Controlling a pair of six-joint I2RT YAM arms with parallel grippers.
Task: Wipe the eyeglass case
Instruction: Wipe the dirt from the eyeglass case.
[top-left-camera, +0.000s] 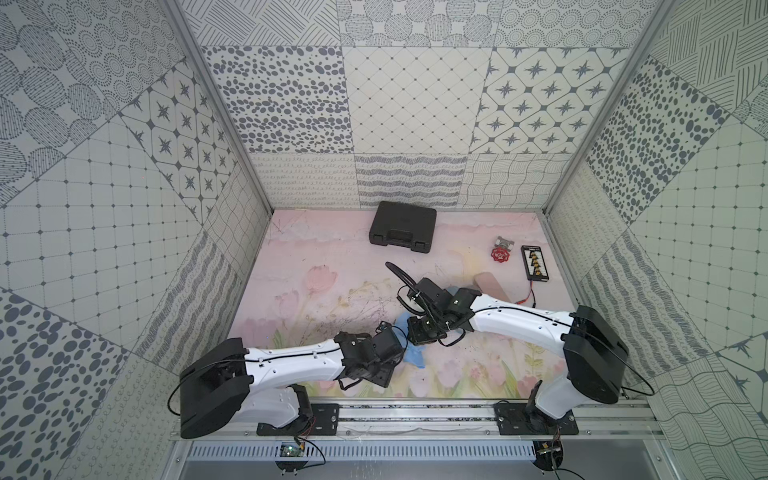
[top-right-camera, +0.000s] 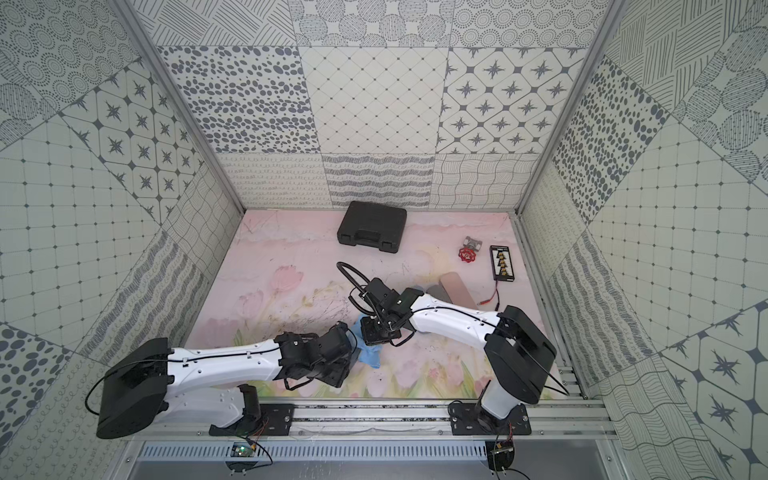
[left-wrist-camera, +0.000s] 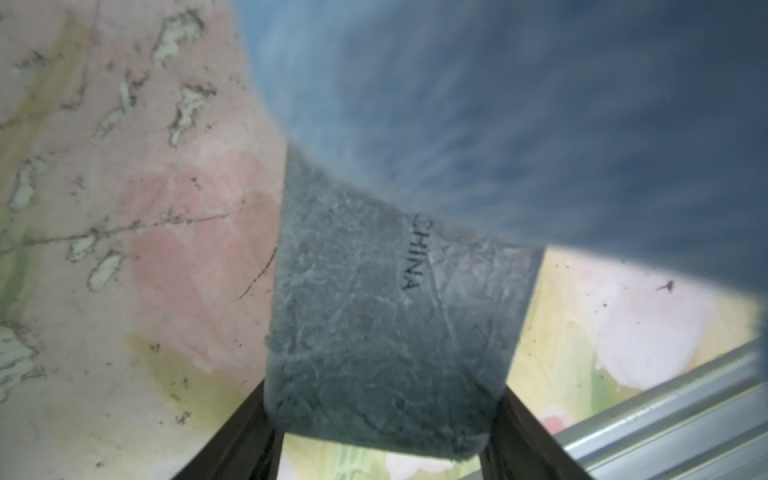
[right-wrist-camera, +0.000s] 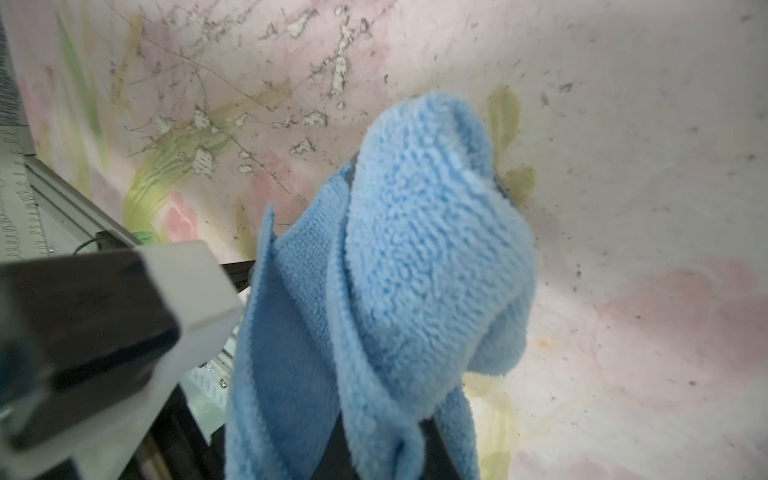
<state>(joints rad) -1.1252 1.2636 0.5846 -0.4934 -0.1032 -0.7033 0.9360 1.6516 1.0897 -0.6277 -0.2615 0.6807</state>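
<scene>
Wiping was in hand: left gripper (left-wrist-camera: 382, 419) clasped the eyeglass case (left-wrist-camera: 386, 332), right gripper (right-wrist-camera: 384, 453) pinched the blue cloth (right-wrist-camera: 415, 249). Next likely needed rubbing strokes along it.

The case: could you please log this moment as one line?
left gripper: shut on case | right gripper: shut on cloth | cloth hides part of case
</scene>
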